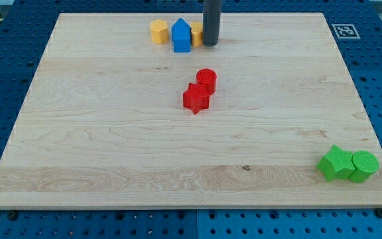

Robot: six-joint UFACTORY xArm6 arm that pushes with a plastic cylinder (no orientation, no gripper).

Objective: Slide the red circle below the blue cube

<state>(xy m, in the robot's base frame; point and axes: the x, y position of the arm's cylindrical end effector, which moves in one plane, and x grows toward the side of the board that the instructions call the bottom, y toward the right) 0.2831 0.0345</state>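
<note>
My tip (209,44) is seen beside a yellow block (197,33) (mostly hidden, shape unclear) behind the blue cube (182,36); no gripper; red circle (206,79) well below.

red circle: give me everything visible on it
The red circle is a short, matte red cylinder standing upright on its flat end near the wooden board's middle. Its lower-left side touches the red star. It sits below and right of the blue block. My tip is well above it, not touching.
</note>
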